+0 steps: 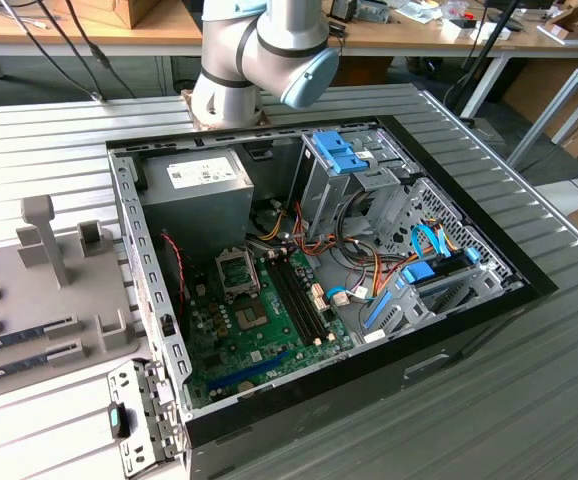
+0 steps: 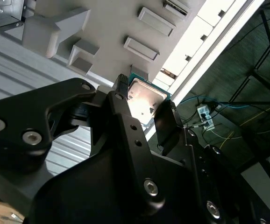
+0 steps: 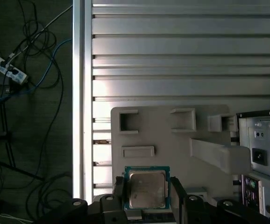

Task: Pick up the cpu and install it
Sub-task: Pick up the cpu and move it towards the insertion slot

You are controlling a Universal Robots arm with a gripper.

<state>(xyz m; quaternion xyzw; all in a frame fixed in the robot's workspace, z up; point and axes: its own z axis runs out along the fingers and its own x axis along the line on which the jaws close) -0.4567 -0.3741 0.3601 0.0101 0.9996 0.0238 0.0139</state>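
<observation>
Gripper point(image 3: 147, 185) closed on the cpu point(image 3: 146, 191) at the grey parts tray point(image 3: 172, 135): pick-up step in hand.
Both wrist views show its two fingers point(image 3: 118, 189) drawn in against opposite edges of the chip, metal lid facing the camera. You cannot tell whether the chip has left the tray. Installation looks unstarted, as the socket point(image 1: 237, 268) in the open computer case point(image 1: 154, 300) lies well apart. Judge the next move to need a straight, level lift with the grip unchanged.
</observation>
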